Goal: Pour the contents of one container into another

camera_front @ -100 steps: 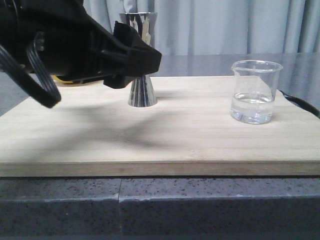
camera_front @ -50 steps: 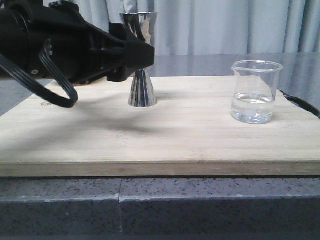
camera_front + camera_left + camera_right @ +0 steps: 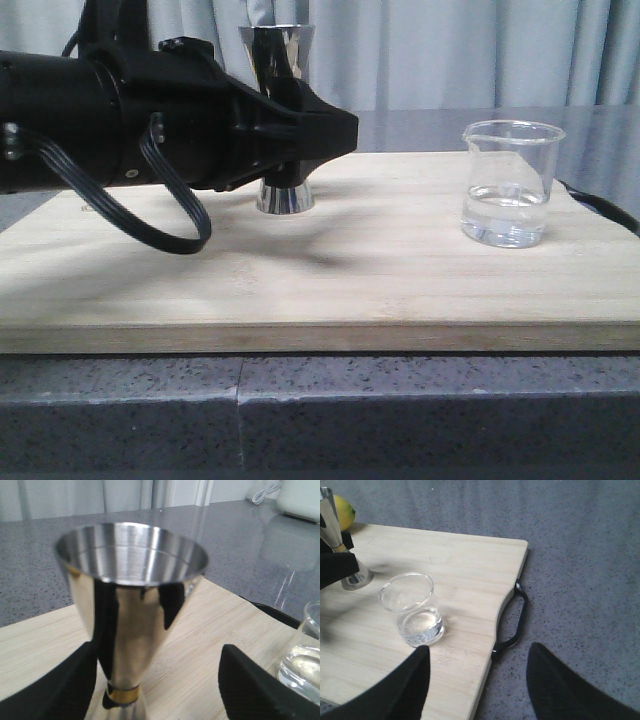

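The steel jigger stands upright at the back of the wooden board, its gold band showing in the left wrist view. My left gripper is open, its fingers on either side of the jigger at waist height. The jigger stands close to one finger and well clear of the other. The glass beaker, with clear liquid at its bottom, stands on the board's right part. My right gripper is open and empty, above the board's edge near the beaker.
A yellow lemon lies behind the jigger at the board's far corner. A black handle sticks out from the board's right side. Around the board is grey speckled counter, with curtains behind.
My left arm has moved to the right and forward, bringing its open fingers round the jigger's waist. The jigger and beaker have stayed where they were.
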